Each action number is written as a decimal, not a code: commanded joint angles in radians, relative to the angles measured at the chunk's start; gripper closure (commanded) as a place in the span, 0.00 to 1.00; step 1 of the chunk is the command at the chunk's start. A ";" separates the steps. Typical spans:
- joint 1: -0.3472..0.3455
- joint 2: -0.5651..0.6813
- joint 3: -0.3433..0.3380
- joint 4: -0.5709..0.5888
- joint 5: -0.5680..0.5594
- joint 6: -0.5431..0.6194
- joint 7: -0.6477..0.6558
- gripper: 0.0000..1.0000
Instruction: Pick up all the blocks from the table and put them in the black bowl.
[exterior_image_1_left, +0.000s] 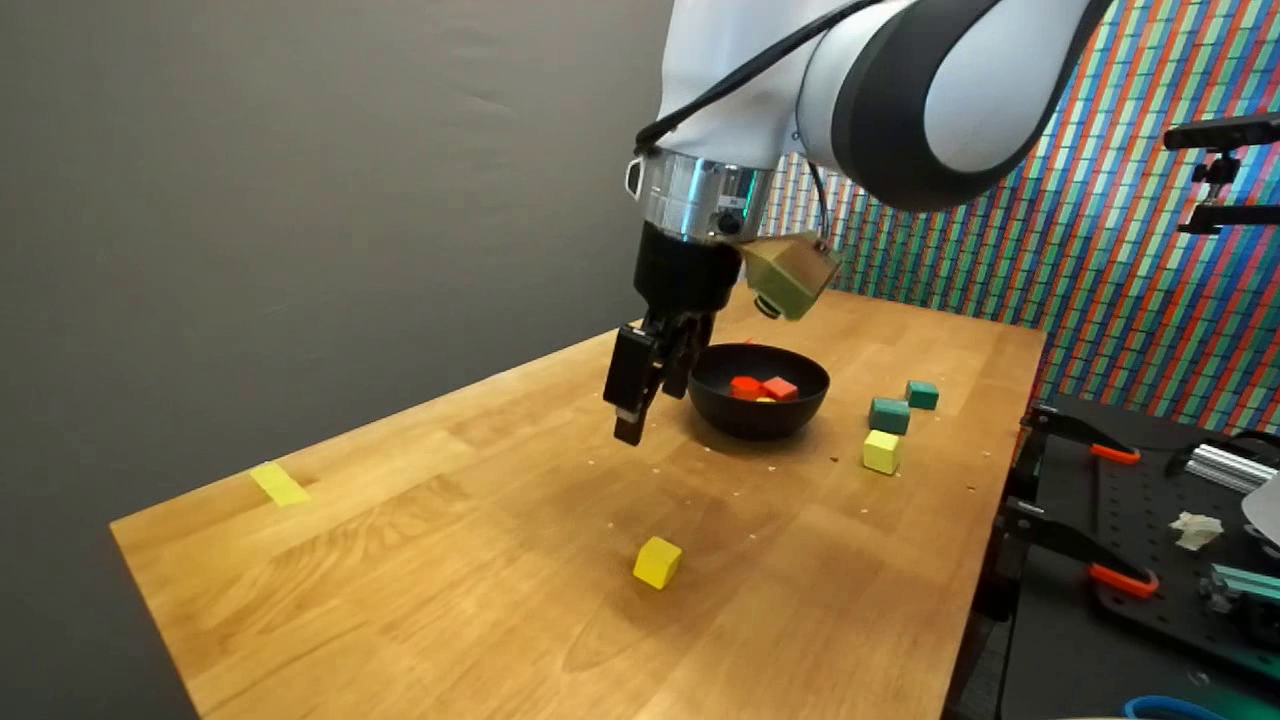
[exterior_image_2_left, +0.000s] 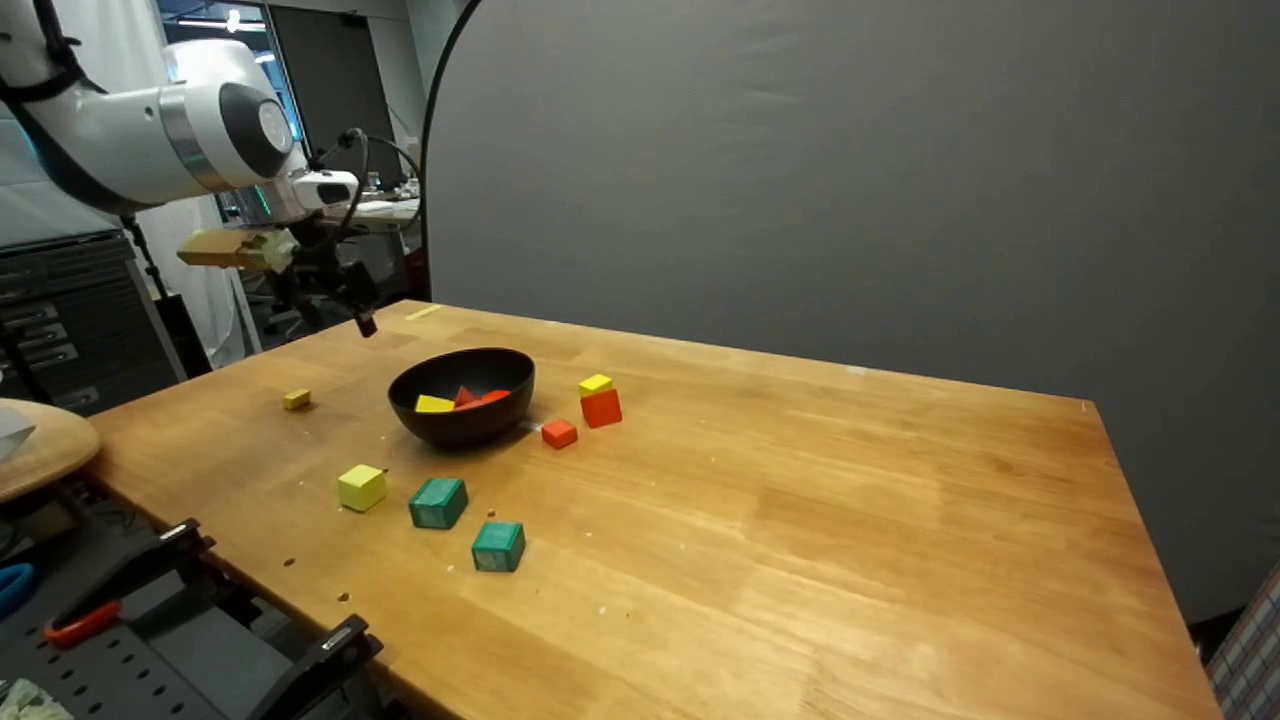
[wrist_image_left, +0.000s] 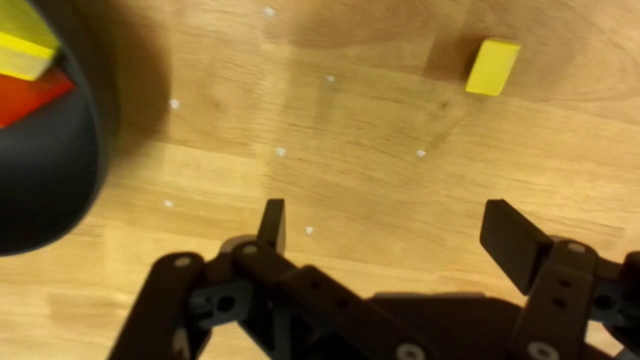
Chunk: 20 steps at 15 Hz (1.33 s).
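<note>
nearest of all in the wrist view, the gripper (wrist_image_left: 385, 220) is released, its black jaws spread wide, the grain of the table (wrist_image_left: 360, 165) showing between them. on the arm's silver collar (exterior_image_1_left: 690, 195) sits a pale label, too tiny to read.

the bowl (exterior_image_2_left: 460, 430) stands on the table with yellow and red pieces inside; an exterior view shows a pointed red piece (exterior_image_2_left: 465, 396) among them. just right of the bowl there lie a small red block (exterior_image_2_left: 559, 434) and a big red block (exterior_image_2_left: 601, 408); a yellow block (exterior_image_2_left: 595, 384) is partly hidden by the big red block, whether behind it or on it i cannot tell.

all three views show the lone yellow block (wrist_image_left: 492, 66), apart from bowl and gripper. only the exterior views show the pale yellow block (exterior_image_1_left: 881, 452), the green block (exterior_image_1_left: 888, 416) and the farther green block (exterior_image_1_left: 922, 395), right of the bowl here. an exterior view takes in a backdrop of coloured stripes (exterior_image_1_left: 1000, 250); a dark drawer unit (exterior_image_2_left: 60, 330) stands far left in an exterior view.

the table is light wood in joined planks, dotted with pale specks. the bowl is round, smooth and black. the blocks are flat-sided. a boxy yellowish housing (exterior_image_1_left: 792, 275) hangs at the wrist, and a flat yellow strip (exterior_image_1_left: 280, 484) lies by the table's left edge.
</note>
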 joint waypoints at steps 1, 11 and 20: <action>-0.025 0.145 0.069 0.073 0.154 0.146 -0.234 0.00; -0.050 0.120 0.251 0.124 0.422 -0.175 -0.442 0.00; 0.070 0.181 0.095 0.124 0.378 -0.108 -0.374 0.00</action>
